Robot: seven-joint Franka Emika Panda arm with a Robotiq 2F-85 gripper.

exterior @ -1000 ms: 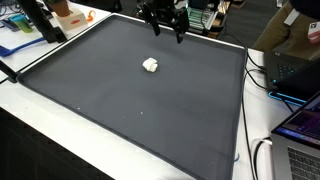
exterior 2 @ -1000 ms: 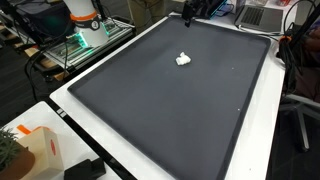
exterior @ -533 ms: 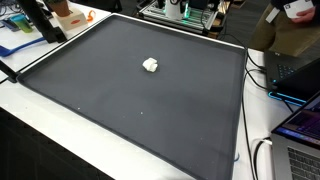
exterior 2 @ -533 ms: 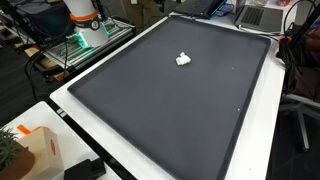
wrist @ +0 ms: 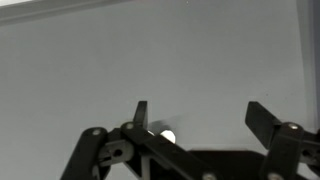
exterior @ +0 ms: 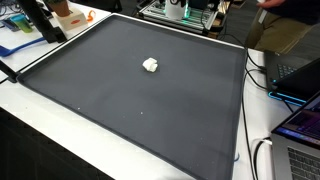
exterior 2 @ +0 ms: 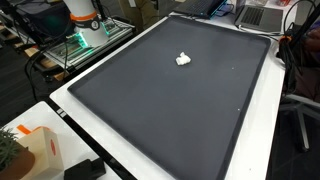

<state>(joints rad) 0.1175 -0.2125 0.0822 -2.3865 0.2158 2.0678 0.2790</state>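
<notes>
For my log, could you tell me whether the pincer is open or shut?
Open: in the wrist view the pincer shows its fingers wide apart, nothing gripped between them.

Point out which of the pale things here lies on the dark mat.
The small white lump, alone on the mat in both exterior views. The orange-and-white box stands off it, on another white table's corner.

We log, per kind:
- 1 white crumpled lump [exterior: 150, 65], same item in both exterior views, so counted once
- 1 dark mat [exterior: 120, 110]
- 2 white tabletops [exterior 2: 268, 140]
- 1 gripper [wrist: 198, 110] w/ 2 fingers [wrist: 140, 112]
- 2 laptops [exterior: 303, 120] in an exterior view
- 1 orange-and-white box [exterior 2: 40, 148]
- 1 potted plant [exterior 2: 8, 150], partly cut off
- 1 white post w/ orange band [exterior 2: 84, 18]
</notes>
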